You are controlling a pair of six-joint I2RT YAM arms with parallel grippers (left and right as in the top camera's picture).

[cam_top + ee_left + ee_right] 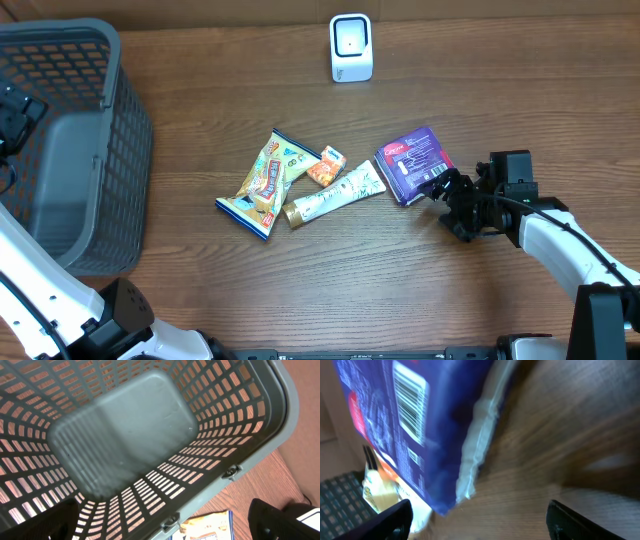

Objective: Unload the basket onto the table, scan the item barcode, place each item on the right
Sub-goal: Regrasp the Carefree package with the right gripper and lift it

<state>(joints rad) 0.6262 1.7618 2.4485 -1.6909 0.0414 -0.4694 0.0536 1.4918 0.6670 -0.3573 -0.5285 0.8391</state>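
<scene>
purple packet [413,163] on table [500,80], barcode [410,402] showing — right jaws apart beside it

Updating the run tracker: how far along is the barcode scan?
Done: nothing visible; the purple packet lies on the table, and the basket holds nothing. In hand: right tool open at the packet's edge, not gripping it. Left: grasp it, show its barcode to the scanner.
</scene>
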